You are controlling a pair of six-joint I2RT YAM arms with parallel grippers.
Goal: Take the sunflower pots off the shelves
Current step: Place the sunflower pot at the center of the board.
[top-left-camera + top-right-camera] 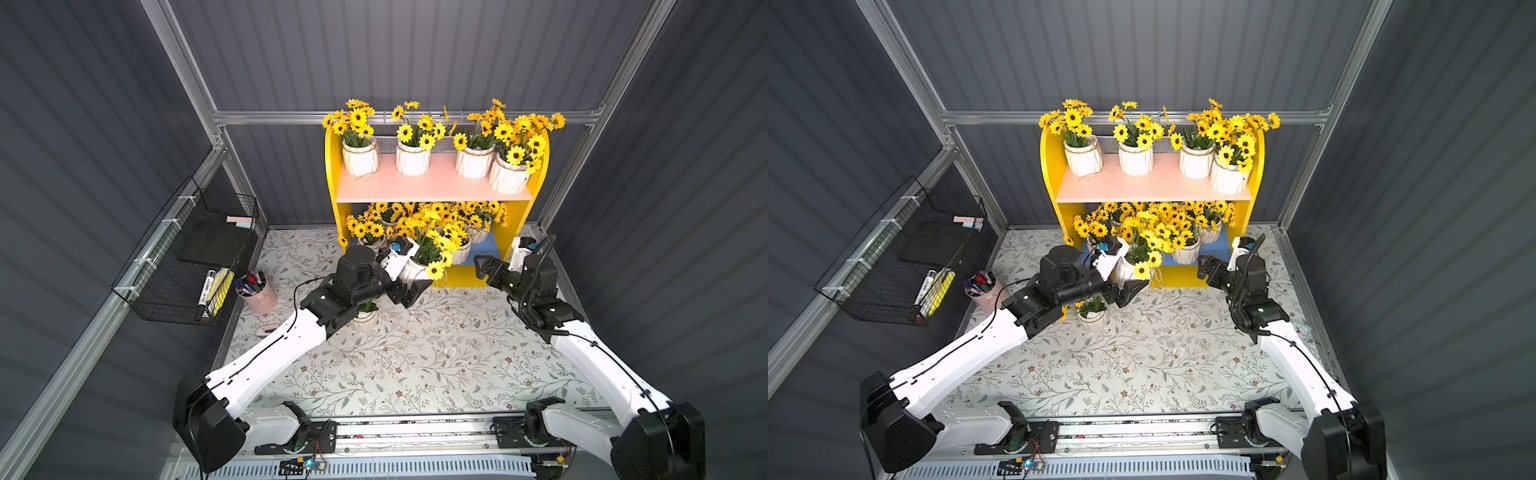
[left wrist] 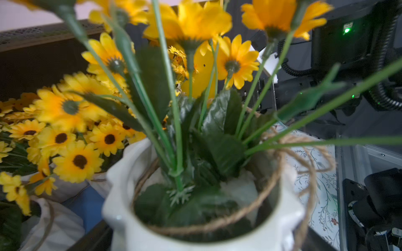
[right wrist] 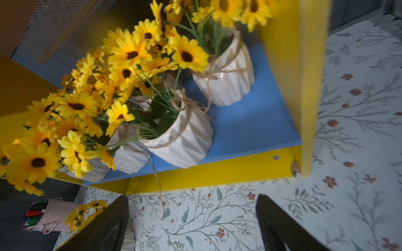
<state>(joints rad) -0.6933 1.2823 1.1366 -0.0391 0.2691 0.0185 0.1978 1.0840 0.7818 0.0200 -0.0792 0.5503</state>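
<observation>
The left gripper (image 1: 409, 291) grasps 1 sunflower pot (image 1: 413, 269) at the front edge of the shelves' (image 1: 332, 174) blue board (image 1: 484, 245). 4 more stand on the pink board (image 1: 432, 189). The right gripper (image 3: 192, 197) hangs released nearby.

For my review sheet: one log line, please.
left gripper: grips sunflower pot | right gripper: open, empty | second pot: on table

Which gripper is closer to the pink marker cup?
Left. The left gripper, holding a pot at the shelf front, is nearer the cup; the right gripper sits beyond that pot.

Overhead stereo pair, close wrist views
</observation>
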